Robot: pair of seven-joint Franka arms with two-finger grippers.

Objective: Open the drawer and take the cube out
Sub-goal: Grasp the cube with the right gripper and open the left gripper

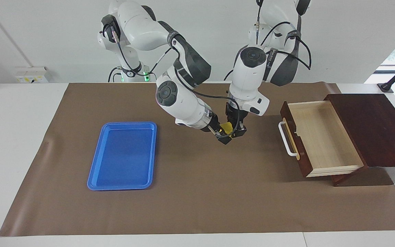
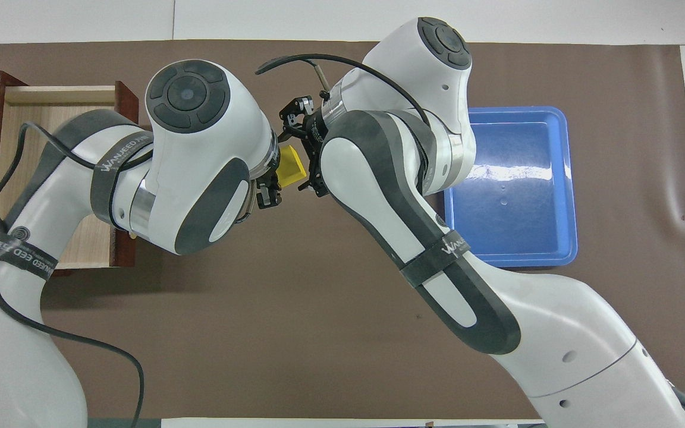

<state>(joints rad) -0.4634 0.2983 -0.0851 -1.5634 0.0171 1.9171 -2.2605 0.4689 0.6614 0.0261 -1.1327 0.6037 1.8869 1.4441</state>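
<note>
— What are we seeing of the cube [image 1: 226, 128]?
— Small, bright yellow, hanging over bare mat between drawer [image 1: 321, 137] and blue tray [image 1: 123, 156]. Our left gripper [image 1: 236, 131] is clamping it; our right gripper [image 1: 220, 134] is closing its fingers around it.

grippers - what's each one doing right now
Left gripper: shut on the yellow cube, up over the brown mat.
Right gripper: around the same cube; closing, but not gripping it yet.
</note>
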